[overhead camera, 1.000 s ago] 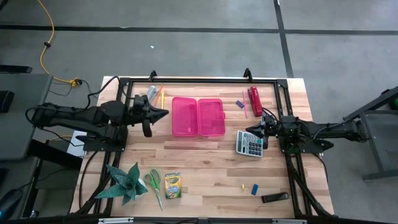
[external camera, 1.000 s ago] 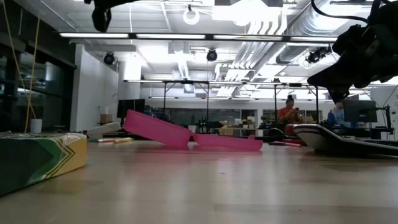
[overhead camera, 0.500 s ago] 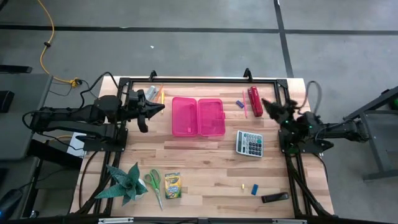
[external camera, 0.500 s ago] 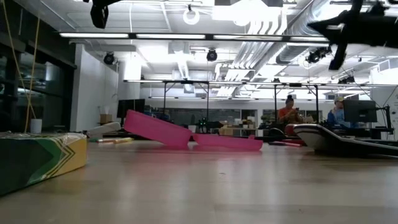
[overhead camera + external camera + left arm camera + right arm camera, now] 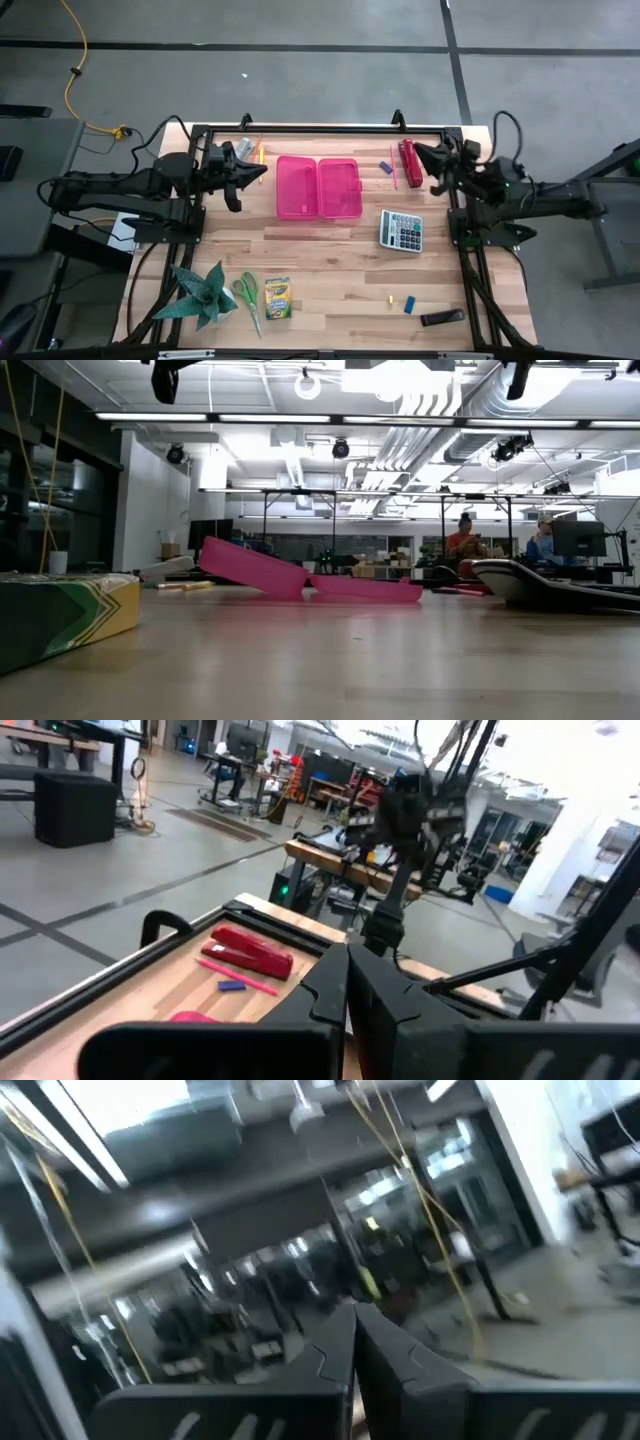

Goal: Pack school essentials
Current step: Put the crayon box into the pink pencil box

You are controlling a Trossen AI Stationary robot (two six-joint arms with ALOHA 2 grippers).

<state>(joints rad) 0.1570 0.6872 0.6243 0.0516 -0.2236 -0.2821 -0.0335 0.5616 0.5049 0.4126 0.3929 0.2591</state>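
Start at the left gripper (image 5: 258,176): its fingers meet at a closed point and carry nothing. It hangs above the table just left of the open pink case (image 5: 319,187), beside the thin yellow pencil (image 5: 260,155) at the far edge. The right gripper (image 5: 421,156) is likewise closed tip to tip and empty; you see it raised beside the long red stapler (image 5: 409,157) at the table's (image 5: 330,270) far right corner. Its wrist view shows only the room.

Locate the remaining essentials as follows:
- The crayon box (image 5: 277,298) lies near the front edge, with the green-handled scissors (image 5: 247,296) just to its left.
- A pink pencil (image 5: 393,168) and a small blue piece (image 5: 383,166) lie between case and stapler.
- A tiny yellow piece (image 5: 389,298) and a blue piece (image 5: 409,303) sit front right.
- The calculator (image 5: 402,230) rests right of the case.
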